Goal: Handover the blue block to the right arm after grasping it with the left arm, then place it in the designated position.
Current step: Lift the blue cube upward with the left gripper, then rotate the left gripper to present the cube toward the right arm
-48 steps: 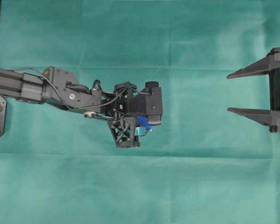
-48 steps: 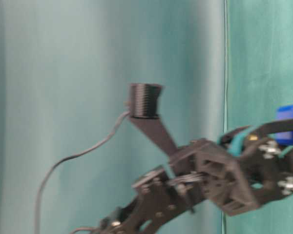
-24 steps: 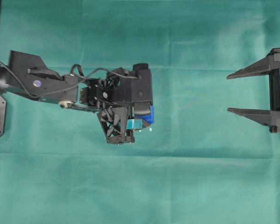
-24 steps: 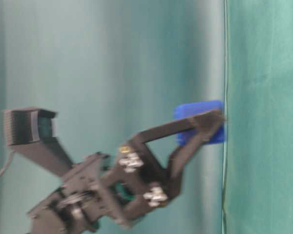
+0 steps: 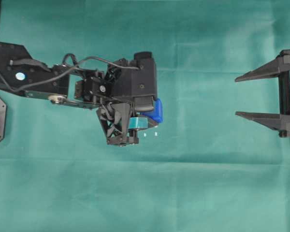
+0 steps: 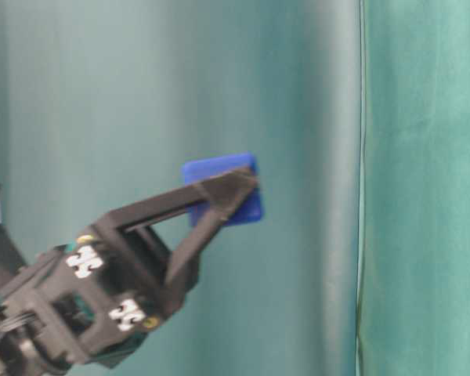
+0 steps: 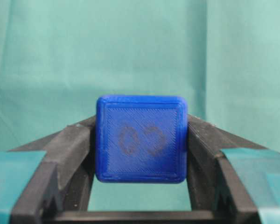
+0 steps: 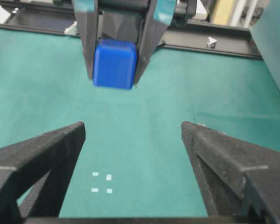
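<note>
Note that the left claw (image 7: pixel 140 205) grips the blue block (image 7: pixel 141 138) at its fingertips, raised off the desk (image 5: pixel 208 193), leaving faces exposed for the fully open right claw (image 5: pixel 253 95).

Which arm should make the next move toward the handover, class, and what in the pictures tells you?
Probably the left: its gripper holds the blue block aloft, apart from the right gripper, which waits wide open at the cloth's edge.
</note>
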Controlling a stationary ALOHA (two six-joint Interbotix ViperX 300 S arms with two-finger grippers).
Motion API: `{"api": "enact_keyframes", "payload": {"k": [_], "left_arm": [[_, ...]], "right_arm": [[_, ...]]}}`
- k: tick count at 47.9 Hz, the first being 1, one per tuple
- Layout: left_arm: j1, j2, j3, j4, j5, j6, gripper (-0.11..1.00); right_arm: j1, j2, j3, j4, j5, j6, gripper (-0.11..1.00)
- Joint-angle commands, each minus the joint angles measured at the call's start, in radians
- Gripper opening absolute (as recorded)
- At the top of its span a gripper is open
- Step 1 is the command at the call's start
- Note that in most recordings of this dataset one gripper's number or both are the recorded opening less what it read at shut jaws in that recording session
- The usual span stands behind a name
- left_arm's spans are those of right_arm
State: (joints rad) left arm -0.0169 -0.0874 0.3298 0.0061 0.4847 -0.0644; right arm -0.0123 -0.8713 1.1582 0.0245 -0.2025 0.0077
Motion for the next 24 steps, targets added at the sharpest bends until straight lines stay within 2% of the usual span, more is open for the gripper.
{"api": "enact_keyframes", "payload": {"k": [1, 24], "left_arm": [[-0.002, -0.040, -0.026, 0.005, -0.003, 0.003, 0.46], [-0.003, -0.054, -0.026, 0.005, -0.003, 0.003, 0.47]], "right_arm": [[-0.002, 0.005, -0.023, -0.002, -0.003, -0.002, 0.95], [-0.002, 0.005, -0.025, -0.002, -0.003, -0.003, 0.95]]}}
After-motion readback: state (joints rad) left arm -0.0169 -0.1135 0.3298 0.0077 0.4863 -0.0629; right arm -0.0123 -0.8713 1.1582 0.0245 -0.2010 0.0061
